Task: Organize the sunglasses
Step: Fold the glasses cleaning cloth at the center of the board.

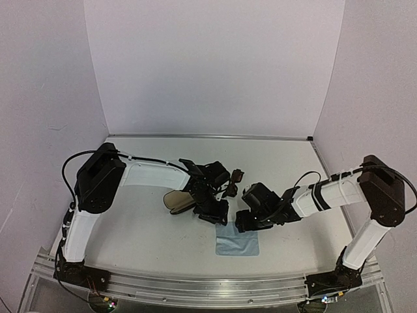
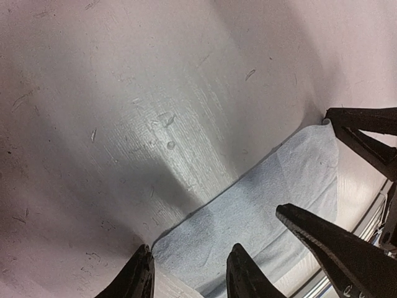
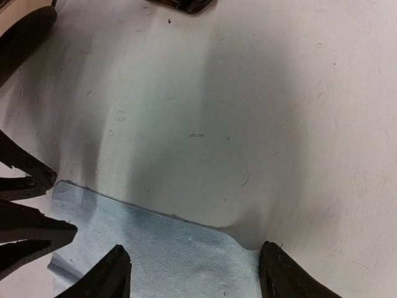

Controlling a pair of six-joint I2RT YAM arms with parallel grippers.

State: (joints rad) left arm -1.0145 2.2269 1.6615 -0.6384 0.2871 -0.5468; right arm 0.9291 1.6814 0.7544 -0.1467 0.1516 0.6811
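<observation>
The sunglasses (image 1: pixel 236 177), small, dark and folded, lie on the table behind both grippers; their edge shows at the top of the right wrist view (image 3: pixel 186 5). The black oval case (image 1: pixel 176 201) lies open with its tan lining up, left of my left gripper, and shows in the right wrist view (image 3: pixel 22 28). The light blue cloth (image 1: pixel 238 244) lies flat. My left gripper (image 1: pixel 218 216) is open and empty over the cloth's far left corner (image 2: pixel 267 205). My right gripper (image 1: pixel 245 225) is open and empty over the cloth's far edge (image 3: pixel 155 248).
The two grippers are close together, tips nearly meeting above the cloth. The right gripper's fingers (image 2: pixel 347 254) show in the left wrist view. A metal rail (image 1: pixel 208 287) runs along the near table edge. White walls stand on three sides.
</observation>
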